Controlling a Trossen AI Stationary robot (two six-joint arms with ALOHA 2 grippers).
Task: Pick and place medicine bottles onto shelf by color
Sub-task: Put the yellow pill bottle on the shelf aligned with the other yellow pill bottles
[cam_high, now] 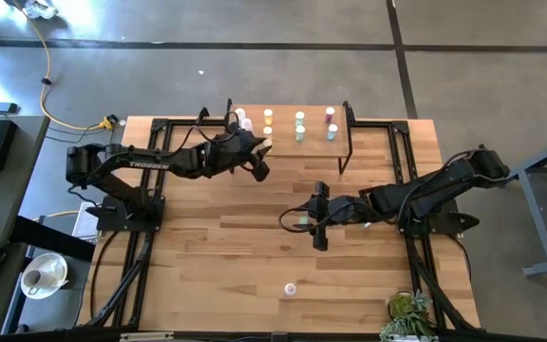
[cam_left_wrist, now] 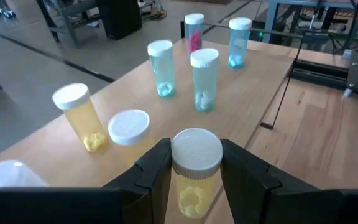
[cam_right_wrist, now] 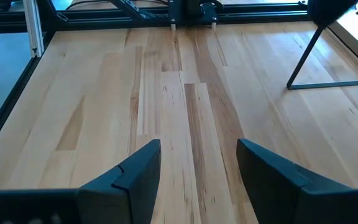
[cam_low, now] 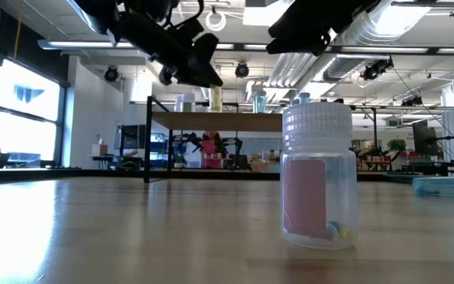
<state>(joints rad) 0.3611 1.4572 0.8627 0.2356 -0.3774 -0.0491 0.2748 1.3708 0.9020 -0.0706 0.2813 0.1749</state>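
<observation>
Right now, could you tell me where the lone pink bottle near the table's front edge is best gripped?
Grip the pink bottle across its straight body, just below the ribbed white cap, coming down from above: it stands upright with bare table all around. The open right gripper is nearer.

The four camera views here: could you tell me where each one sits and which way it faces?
High view: overhead, straight down on the table, both arms and the shelf.
Low view: tabletop height, level past a pink bottle; arms overhead.
Left wrist view: looks over the shelf; left gripper holds a yellow bottle.
Right wrist view: over bare tabletop; right gripper open.
High, low and left wrist views all show the shelf.
</observation>
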